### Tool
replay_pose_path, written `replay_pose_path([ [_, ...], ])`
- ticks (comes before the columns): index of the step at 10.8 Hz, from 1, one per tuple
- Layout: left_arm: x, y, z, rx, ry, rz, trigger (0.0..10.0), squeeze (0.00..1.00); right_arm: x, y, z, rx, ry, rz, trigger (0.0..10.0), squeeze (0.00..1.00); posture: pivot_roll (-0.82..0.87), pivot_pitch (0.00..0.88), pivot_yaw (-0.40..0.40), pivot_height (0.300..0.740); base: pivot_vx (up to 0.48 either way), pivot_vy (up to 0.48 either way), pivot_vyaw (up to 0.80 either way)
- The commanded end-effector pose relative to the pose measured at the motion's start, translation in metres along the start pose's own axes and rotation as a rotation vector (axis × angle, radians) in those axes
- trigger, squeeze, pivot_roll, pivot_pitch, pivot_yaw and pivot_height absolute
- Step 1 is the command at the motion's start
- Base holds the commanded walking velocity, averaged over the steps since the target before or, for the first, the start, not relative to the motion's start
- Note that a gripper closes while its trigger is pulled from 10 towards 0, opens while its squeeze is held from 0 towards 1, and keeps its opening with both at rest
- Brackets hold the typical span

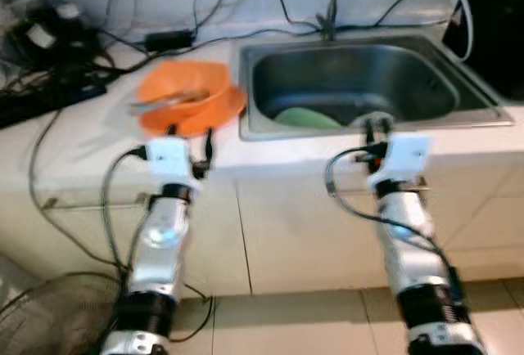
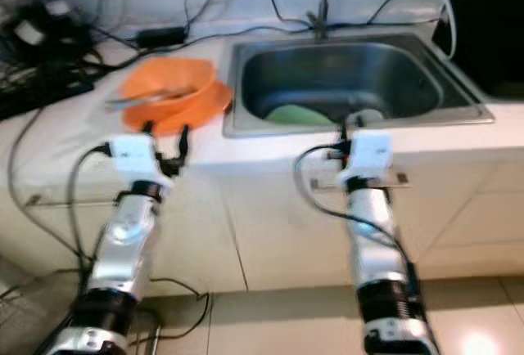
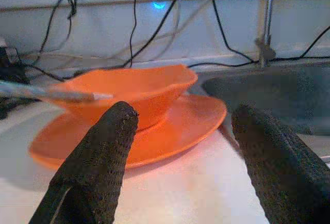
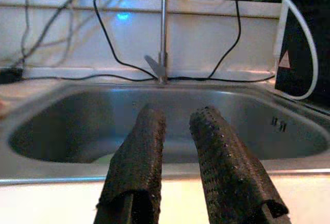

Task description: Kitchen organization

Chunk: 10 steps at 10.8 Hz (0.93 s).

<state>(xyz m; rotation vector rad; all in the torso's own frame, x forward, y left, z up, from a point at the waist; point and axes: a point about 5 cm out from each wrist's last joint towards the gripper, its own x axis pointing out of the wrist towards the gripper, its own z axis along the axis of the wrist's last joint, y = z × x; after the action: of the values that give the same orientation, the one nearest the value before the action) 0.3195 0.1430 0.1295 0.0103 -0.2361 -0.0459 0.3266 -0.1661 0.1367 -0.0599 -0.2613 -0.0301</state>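
Note:
An orange bowl (image 1: 184, 85) sits on an orange plate (image 1: 223, 110) on the white counter, left of the steel sink (image 1: 352, 69). A grey utensil (image 1: 164, 101) lies across the bowl. My left gripper (image 1: 191, 134) is open just in front of the plate, above the counter; in the left wrist view the bowl (image 3: 129, 90) and plate (image 3: 196, 123) lie beyond its fingers (image 3: 103, 152). My right gripper (image 1: 375, 128) is shut and empty at the sink's front rim, pointing at the basin (image 4: 77, 126). A green dish (image 1: 304, 117) lies in the sink.
A faucet (image 1: 332, 3) stands behind the sink. Black cables and a power adapter (image 1: 168, 40) lie along the back of the counter, with dark devices (image 1: 41, 36) at the far left. A white hose (image 1: 460, 3) hangs at the right. A wire fan cage (image 1: 49, 314) stands on the floor.

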Motion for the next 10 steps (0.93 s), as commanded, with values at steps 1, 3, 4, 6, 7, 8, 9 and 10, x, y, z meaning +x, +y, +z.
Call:
replay_pose_path([
  [1, 0.001, 0.008, 0.001, 0.017, -0.007, 0.029, 10.0, 0.00, 0.004, 0.011, 0.004, 0.013, -0.012, 0.028, 10.0, 0.00, 0.09, 0.000, 0.070, 0.740, 0.379, 0.000, 0.00],
  [3, -0.001, 0.008, 0.001, 0.017, -0.008, 0.031, 10.0, 0.00, 0.003, 0.013, 0.004, 0.017, -0.014, 0.034, 10.0, 0.00, 0.09, 0.000, 0.068, 0.740, 0.375, 0.000, 0.00],
  [4, -0.002, 0.007, 0.000, 0.014, -0.007, 0.031, 10.0, 0.00, 0.004, 0.014, 0.004, 0.006, -0.014, 0.039, 10.0, 0.00, 0.09, 0.000, 0.067, 0.740, 0.379, 0.000, 0.00],
  [6, -0.003, 0.005, -0.001, 0.012, -0.006, 0.031, 10.0, 0.00, 0.004, 0.015, 0.004, -0.012, -0.014, 0.049, 10.0, 0.00, 0.10, 0.000, 0.066, 0.740, 0.379, 0.000, 0.00],
  [7, -0.005, 0.002, -0.002, 0.005, -0.001, 0.022, 10.0, 0.00, 0.004, 0.017, 0.004, -0.016, -0.015, 0.058, 10.0, 0.00, 0.10, 0.000, 0.065, 0.740, 0.368, 0.000, 0.00],
  [8, -0.007, -0.002, -0.002, 0.014, -0.007, 0.002, 10.0, 0.00, 0.004, 0.017, 0.004, -0.013, -0.016, 0.057, 10.0, 0.00, 0.10, 0.000, 0.065, 0.740, 0.000, 0.000, 0.00],
  [9, -0.008, -0.005, -0.002, 0.013, -0.013, -0.010, 10.0, 0.00, 0.004, 0.017, 0.005, -0.011, -0.017, 0.056, 10.0, 0.00, 0.10, 0.000, 0.065, 0.740, 0.000, 0.000, 0.00],
  [10, -0.010, -0.010, -0.003, 0.006, -0.010, -0.027, 10.0, 0.00, 0.005, 0.017, 0.004, -0.006, -0.017, 0.053, 10.0, 0.00, 0.10, 0.000, 0.064, 0.740, 0.000, 0.000, 0.00],
])
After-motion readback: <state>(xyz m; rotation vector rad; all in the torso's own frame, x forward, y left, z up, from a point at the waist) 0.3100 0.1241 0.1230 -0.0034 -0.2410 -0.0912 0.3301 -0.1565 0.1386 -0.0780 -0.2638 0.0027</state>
